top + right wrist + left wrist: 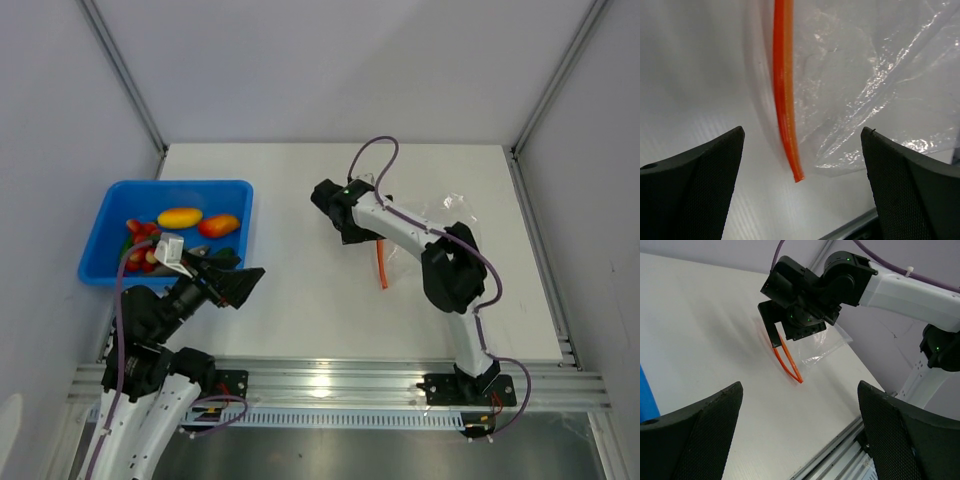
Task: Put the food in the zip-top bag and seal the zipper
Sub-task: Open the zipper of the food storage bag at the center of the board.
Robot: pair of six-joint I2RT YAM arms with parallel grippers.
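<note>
The clear, crinkly zip-top bag (425, 225) lay flat on the white bench (300, 180). Its red-orange zipper strip (383, 265) ran near-to-far, and its mouth faced left toward the blue plastic tray (110, 200), probably so food could enter from that side. The toy fruits and vegetables (180, 217) sat in the tray. The right tool (802, 165) hovered over the strip, fingers apart and empty. The left tool (235, 285), likewise spread and empty, hung beside the tray.

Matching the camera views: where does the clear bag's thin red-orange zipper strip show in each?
Top external: red-orange zipper strip right of centre, on white table.
Left wrist: upper centre, slanting.
Right wrist: upper centre, near vertical.
Landmark: clear crinkly bag adjoining it.
</note>
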